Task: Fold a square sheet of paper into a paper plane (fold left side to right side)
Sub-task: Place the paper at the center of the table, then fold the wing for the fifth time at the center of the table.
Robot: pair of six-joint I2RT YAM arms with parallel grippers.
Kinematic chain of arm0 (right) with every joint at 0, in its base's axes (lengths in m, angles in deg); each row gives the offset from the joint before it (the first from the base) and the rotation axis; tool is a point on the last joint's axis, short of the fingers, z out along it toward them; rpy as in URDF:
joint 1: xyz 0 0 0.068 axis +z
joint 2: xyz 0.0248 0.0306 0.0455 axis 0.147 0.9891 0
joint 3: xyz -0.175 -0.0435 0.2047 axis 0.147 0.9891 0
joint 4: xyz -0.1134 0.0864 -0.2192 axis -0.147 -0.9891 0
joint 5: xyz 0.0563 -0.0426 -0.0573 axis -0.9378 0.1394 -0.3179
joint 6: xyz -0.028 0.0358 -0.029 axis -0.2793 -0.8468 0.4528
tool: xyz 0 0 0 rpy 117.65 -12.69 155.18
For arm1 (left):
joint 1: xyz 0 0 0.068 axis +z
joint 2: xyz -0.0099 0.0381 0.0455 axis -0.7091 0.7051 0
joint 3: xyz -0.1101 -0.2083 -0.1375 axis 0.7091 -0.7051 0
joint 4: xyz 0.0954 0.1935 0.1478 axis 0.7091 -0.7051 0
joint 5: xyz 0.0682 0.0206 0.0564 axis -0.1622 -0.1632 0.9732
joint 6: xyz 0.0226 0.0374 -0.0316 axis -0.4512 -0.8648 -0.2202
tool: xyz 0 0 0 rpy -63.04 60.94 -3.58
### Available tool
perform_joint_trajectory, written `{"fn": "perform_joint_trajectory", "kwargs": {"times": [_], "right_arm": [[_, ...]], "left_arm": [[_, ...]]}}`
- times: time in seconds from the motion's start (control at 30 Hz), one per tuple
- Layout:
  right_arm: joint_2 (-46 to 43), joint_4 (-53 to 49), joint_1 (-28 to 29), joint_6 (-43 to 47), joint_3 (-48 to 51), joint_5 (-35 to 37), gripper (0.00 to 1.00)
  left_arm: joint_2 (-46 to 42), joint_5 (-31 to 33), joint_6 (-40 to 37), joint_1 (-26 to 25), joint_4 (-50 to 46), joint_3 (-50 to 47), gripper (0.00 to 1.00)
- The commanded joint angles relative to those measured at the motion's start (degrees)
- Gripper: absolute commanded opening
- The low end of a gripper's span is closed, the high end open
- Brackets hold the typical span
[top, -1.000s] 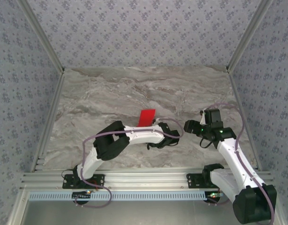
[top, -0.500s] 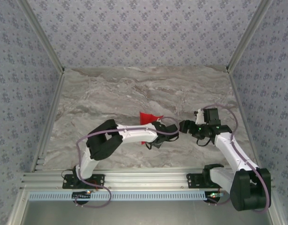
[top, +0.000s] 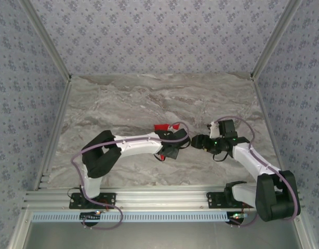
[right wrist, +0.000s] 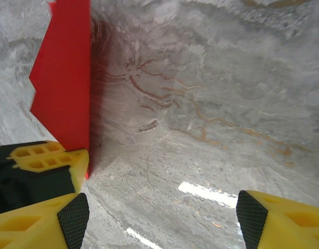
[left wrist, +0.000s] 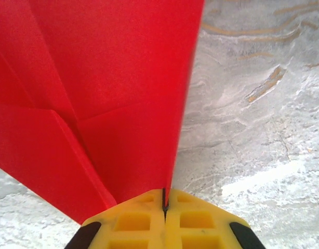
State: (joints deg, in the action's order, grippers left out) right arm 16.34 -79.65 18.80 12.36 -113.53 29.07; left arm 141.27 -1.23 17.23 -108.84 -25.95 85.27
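1. Marbled table (top: 123, 104) spans the patterned-walled enclosure beneath both arms.
2. Left gripper (left wrist: 164, 206) is pinched tight on the folded red paper (left wrist: 97, 78), near the table's middle.
3. Left arm reaches low to the right, its elbow bent.
4. Right gripper (right wrist: 162, 220) gapes wide and empty just beside the paper, facing the left gripper.

Robot test cell, lab type: marble-pattern counter (top: 123, 104), patterned wallpaper walls (top: 159, 36), aluminium frame rail (top: 159, 197) at near edge.
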Motion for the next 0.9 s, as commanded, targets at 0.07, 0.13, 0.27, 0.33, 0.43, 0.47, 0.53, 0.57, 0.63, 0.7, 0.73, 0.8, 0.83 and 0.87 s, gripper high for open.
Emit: {"fn": "perform_joint_trajectory", "kwargs": {"times": [0.07, 0.13, 0.27, 0.33, 0.43, 0.47, 0.53, 0.57, 0.63, 0.7, 0.73, 0.8, 0.83, 0.87], "right_arm": [[1.51, 1.53, 1.73, 1.21, -0.52, -0.21, 0.79], [1.89, 1.47, 2.04, 1.17, -0.61, 0.07, 0.79], [2.25, 1.27, 2.46, 1.41, -0.71, 0.06, 0.79], [2.33, 1.1, 2.61, 1.65, -0.92, -0.03, 0.8], [2.82, 1.18, 3.11, 1.76, -1.05, -0.12, 0.79], [3.1, 1.39, 3.32, 1.82, -1.0, -0.2, 0.8], [3.63, 1.67, 3.81, 1.73, -1.18, -0.33, 0.79], [3.92, 1.83, 4.12, 1.78, -1.27, -0.37, 0.8], [4.5, 2.14, 4.71, 1.76, -1.47, -0.47, 0.8], [5.12, 2.46, 5.33, 1.62, -1.8, -0.58, 0.8], [5.5, 2.66, 5.64, 1.58, -1.97, -0.64, 0.79], [6.26, 2.97, 6.28, 1.35, -2.34, -0.71, 0.79], [6.68, 3.09, 6.72, 1.38, -2.53, -0.73, 0.8], [7.19, 3.32, 7.16, 1.18, -2.7, -0.64, 0.8]], "left_arm": [[-5.21, 1.1, 1.34, 0.91, -0.45, -2.22, 0.0], [-6.49, 0.92, 1.78, 1.14, 0.69, -3.87, 0.0], [-8.41, 0.29, 3.24, 1.62, 2.65, -6.89, 0.0], [-9.79, -0.34, 3.9, 1.87, 4.32, -8.92, 0.0], [-12.42, -1.44, 4.69, 2.57, 7.43, -12.2, 0.0], [-13.35, -1.98, 4.81, 2.89, 8.6, -13.41, 0.0], [-15.15, -3.48, 4.86, 3.6, 11.58, -16.06, 0.0], [-16.16, -4.44, 4.89, 4.03, 13.42, -17.57, 0.0], [-17.69, -6.54, 4.88, 4.84, 17.09, -20.29, 0.0], [-19.1, -8.28, 4.93, 5.59, 20.5, -22.81, 0.0], [-19.87, -9.09, 4.88, 6.0, 22.27, -24.31, 0.0], [-21.11, -10.57, 4.98, 6.91, 25.16, -26.68, 0.0], [-21.71, -11.9, 4.98, 7.45, 27.07, -27.81, 0.0], [-22.18, -13.17, 5.03, 7.9, 28.94, -29.14, 0.0]]}}
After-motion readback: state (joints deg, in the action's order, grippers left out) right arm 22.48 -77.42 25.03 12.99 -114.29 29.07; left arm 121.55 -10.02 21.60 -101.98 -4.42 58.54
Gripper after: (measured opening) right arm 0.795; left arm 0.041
